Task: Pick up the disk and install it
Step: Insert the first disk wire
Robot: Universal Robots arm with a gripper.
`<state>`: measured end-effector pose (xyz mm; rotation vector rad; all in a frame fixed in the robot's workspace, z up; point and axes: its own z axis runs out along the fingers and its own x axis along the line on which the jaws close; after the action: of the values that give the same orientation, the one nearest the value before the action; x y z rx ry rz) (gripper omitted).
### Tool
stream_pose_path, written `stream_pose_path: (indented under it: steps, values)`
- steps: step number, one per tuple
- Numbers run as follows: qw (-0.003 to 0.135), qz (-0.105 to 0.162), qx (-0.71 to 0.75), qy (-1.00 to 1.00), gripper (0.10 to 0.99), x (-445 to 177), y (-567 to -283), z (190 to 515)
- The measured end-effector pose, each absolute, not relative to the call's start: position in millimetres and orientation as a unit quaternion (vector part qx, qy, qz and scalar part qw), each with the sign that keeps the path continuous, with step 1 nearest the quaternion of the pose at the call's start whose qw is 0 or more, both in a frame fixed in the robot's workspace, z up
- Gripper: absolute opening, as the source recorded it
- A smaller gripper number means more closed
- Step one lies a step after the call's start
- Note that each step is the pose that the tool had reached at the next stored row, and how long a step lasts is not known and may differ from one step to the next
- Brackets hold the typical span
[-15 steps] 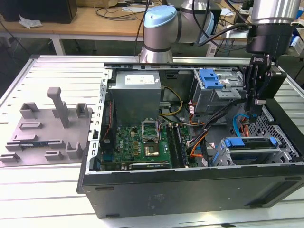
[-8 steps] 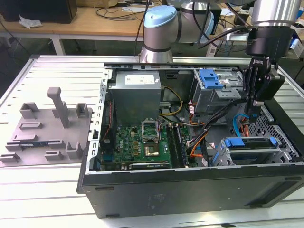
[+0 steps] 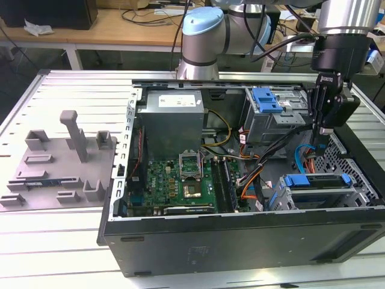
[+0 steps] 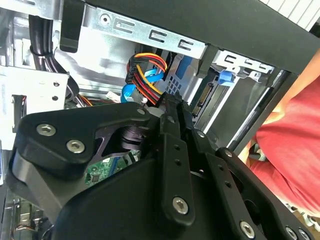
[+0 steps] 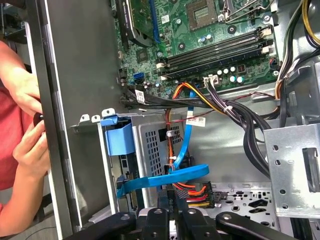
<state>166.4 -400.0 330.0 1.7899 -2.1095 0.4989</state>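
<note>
The disk (image 3: pixel 317 180) sits in the drive cage (image 3: pixel 366 191) at the exterior view's right. The fingers (image 3: pixel 322 123) hang above it, nearly closed, most likely on something small. Hazard: the blue cable (image 3: pixel 299 158) just beside could snag them.

Tool (image 4: pixel 175 105): black, looming in the foreground, its fingers (image 4: pixel 169 150) are lying slightly apart at the tips.
Wire bundle (image 4: pixel 148 70): red, yellow and orange strands are hanging just beyond the tool's tips.
Blue flat cable (image 4: pixel 129 93): is curving beside the bundle.
Metal cage (image 4: pixel 150 35): is standing behind the wires.
Blue tab (image 4: pixel 226 77): is sitting in a metal bay.
Green circuit board (image 4: pixel 100 172): is peeking past the tool's body.
Red garment (image 4: pixel 287 150): a person is standing outside the case.
</note>
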Motion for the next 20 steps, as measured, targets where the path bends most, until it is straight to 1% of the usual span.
stream_pose_path:
  steps: [3, 8, 11, 14, 18, 20]
  values:
    - [0.163, 0.174, 0.628, -0.740, 0.169, 166, -404, 330]
    - [0.157, 0.167, 0.630, -0.742, 0.169, 166, -417, 334]
    - [0.156, 0.165, 0.630, -0.742, 0.169, 167, -429, 349]
    - [0.155, 0.164, 0.630, -0.743, 0.169, 167, -439, 349]
    - [0.155, 0.164, 0.630, -0.743, 0.169, 169, -443, 346]
    - [0.151, 0.161, 0.632, -0.743, 0.169, 169, -447, 346]
